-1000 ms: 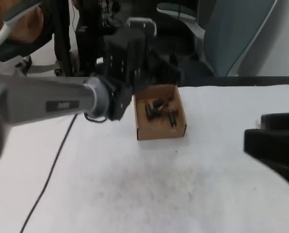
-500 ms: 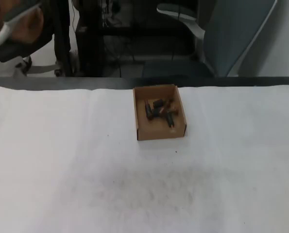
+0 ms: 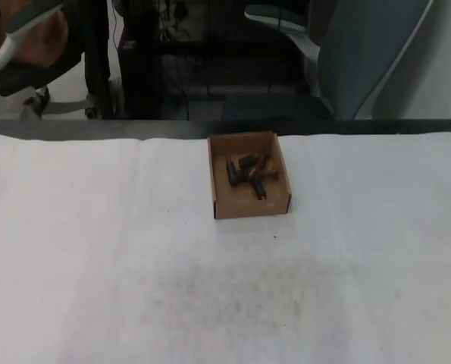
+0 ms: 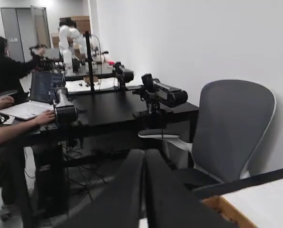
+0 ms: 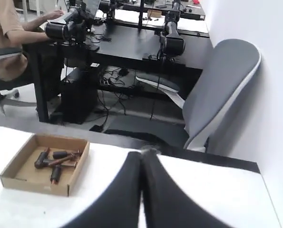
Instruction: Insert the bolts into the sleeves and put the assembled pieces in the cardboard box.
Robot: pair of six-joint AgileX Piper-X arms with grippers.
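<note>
The cardboard box stands on the white bench near its far edge, with several dark assembled bolt-and-sleeve pieces lying inside. In the right wrist view the cardboard box and its dark pieces sit well off to one side of my right gripper, whose two black fingers are pressed together with nothing between them. My left gripper is also shut and empty, raised and pointing toward the room behind the bench; a corner of the box shows beside it.
A white cloth covers the bench. Behind the far edge stand a grey office chair, black desks and other equipment. People sit at the desks in the room behind.
One second ago an arm stretched across the high view beside the box and another showed at the right edge. Both have withdrawn from that view. The pieces in the box have shifted slightly.
</note>
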